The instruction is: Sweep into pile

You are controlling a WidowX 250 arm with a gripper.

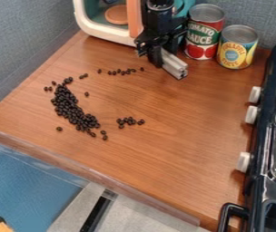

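A: Status, near to far?

B: Near end: loose beans (105,137) on wood counter (177,158), just beside lower end of main heap (74,111). Small cluster (130,121) sits apart, to the right in view.

A: Main heap cond.?

B: Dense but long & curved; est. partly done. Most beans are there, w/ strays around it.

A: Remaining ops?

B: Bring in cluster, strays & far row (123,72), then compact to one pile.

A: Tool pos.?

B: Metal bar (175,68) at far side, R of far row. Gripper (163,57) jaws appear clamped on bar, nr. tomato sauce can (203,31).
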